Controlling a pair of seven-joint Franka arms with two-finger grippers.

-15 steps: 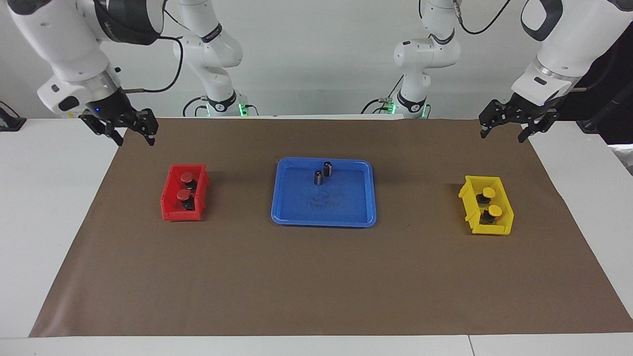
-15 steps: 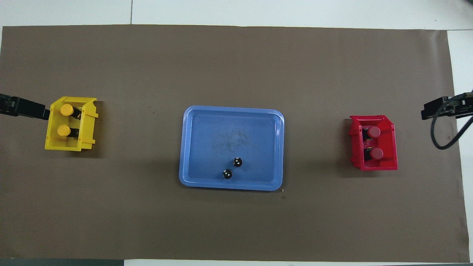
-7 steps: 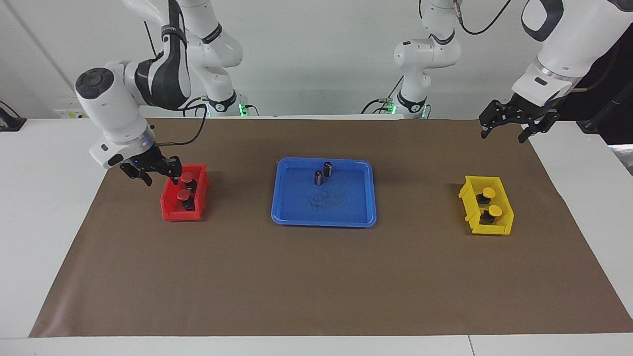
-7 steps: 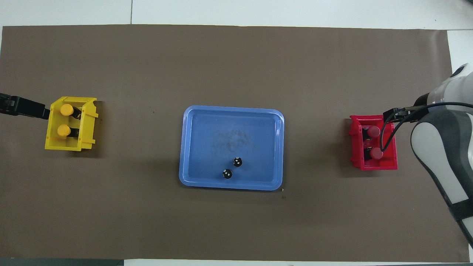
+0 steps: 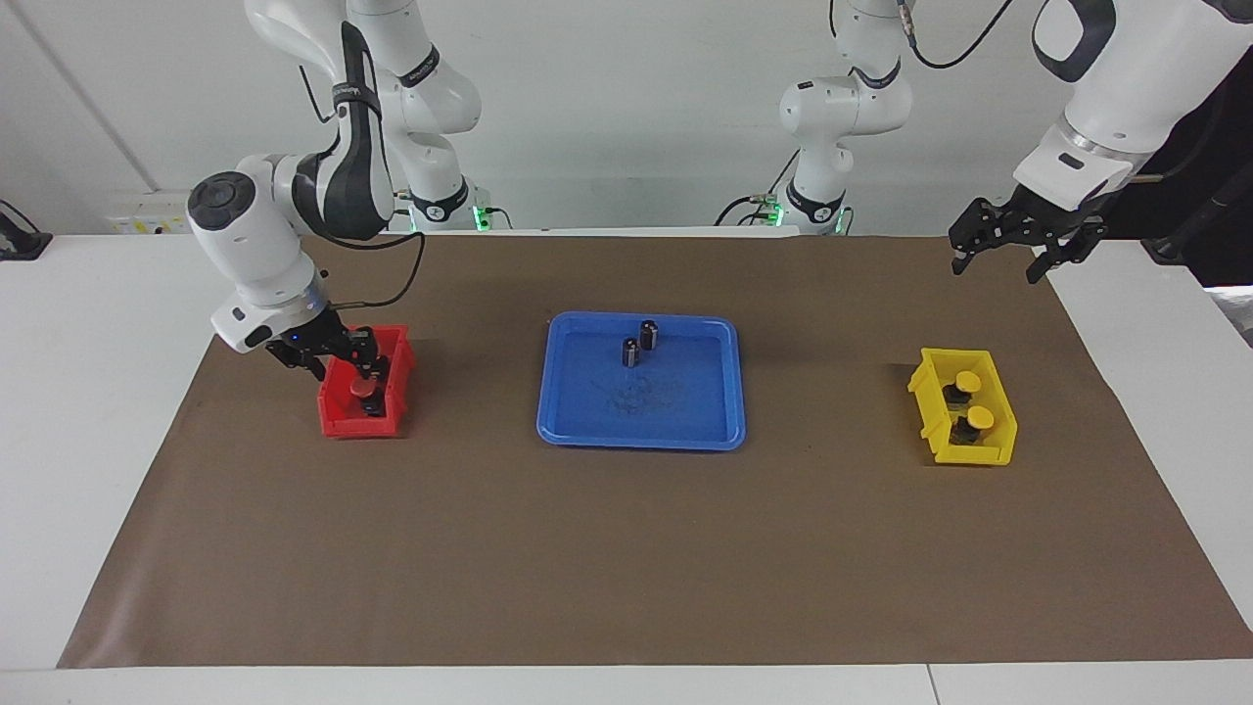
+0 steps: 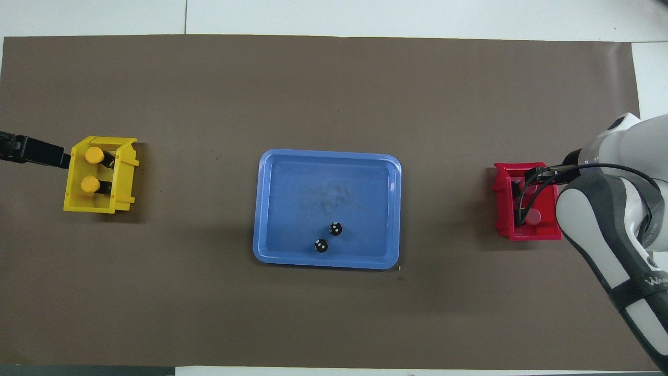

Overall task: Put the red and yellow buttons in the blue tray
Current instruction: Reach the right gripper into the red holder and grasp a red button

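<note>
Reaching down into the red bin (image 5: 338, 416), the right gripper (image 5: 370, 369) sits over the red button farther from the robots, which it hides. Whether its fingers have clenched on that button cannot be told. The second red button (image 5: 363, 389) shows just beside the fingertips, crowded against them inside the narrow bin.

The likeliest trouble, as a judgement: the fingers could catch the bin wall or nudge the neighbouring button, so the grip lands off-centre and the button slips or tips on lifting. A light bin might also drag or lift along with the gripper.

Toward the middle of the table lies the blue tray (image 5: 563, 421), holding only two dark capless cylinders (image 5: 638, 343) near the robots' edge. A button set down carelessly there could knock them over.

At the left arm's end of the table, the yellow bin (image 5: 994, 452) holds both yellow buttons (image 5: 973, 399). The left gripper (image 5: 998, 257) waits with fingers spread, in the air above the table edge, holding nothing.

No button is in the tray yet.
</note>
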